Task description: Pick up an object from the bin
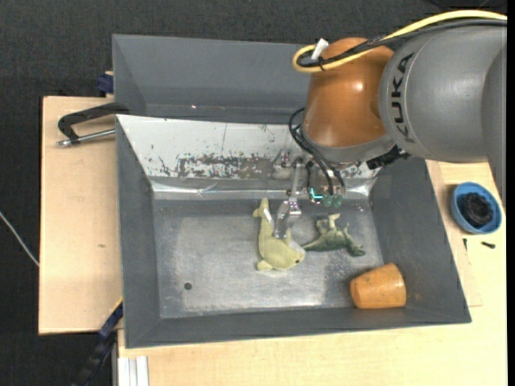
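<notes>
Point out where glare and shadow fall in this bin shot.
Camera view: strong glare whitens the bin's far wall; the floor has a dull sheen beside the pale yellow toy; the right side under the arm is darker, around the green toy and behind the claw.

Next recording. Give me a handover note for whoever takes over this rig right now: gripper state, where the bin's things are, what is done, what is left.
Gripper: low in the bin, right at the upper end of a pale yellow animal-shaped toy; open or shut cannot be told.
Things: the yellow toy lies mid-bin; a dark green toy reptile lies just to its right; an orange cup-shaped piece lies near the front right corner.
Done: nothing lifted; all three rest on the bin floor.
Left: secure a grip, probably on the yellow toy, and lift it out.
</notes>
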You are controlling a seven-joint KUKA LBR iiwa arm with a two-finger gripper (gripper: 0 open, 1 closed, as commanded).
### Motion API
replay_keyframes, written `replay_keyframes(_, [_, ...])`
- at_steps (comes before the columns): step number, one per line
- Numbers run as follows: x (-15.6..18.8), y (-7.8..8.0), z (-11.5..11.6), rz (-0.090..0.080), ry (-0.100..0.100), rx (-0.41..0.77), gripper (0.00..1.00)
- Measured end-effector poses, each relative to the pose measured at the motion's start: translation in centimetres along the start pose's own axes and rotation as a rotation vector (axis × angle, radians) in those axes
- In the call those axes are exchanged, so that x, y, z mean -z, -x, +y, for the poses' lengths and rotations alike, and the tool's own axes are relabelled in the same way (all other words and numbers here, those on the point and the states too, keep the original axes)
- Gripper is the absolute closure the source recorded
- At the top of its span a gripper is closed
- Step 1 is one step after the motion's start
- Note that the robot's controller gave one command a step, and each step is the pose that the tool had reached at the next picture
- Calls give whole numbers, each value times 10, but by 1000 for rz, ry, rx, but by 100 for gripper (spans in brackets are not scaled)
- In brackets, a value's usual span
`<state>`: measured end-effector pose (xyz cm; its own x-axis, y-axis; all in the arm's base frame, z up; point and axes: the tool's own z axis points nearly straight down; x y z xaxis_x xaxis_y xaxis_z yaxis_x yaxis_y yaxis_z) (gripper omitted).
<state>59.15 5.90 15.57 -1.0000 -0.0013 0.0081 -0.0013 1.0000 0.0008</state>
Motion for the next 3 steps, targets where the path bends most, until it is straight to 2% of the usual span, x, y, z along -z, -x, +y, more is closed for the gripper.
replay_keyframes(1, [-81, -30, -24, -17, 3, 190, 0])
replay_keyframes(2, [-80, -32, -25, -8, 1, 192, 100])
replay_keyframes(3, [71, -3, -24, -22, -5, 555, 100])
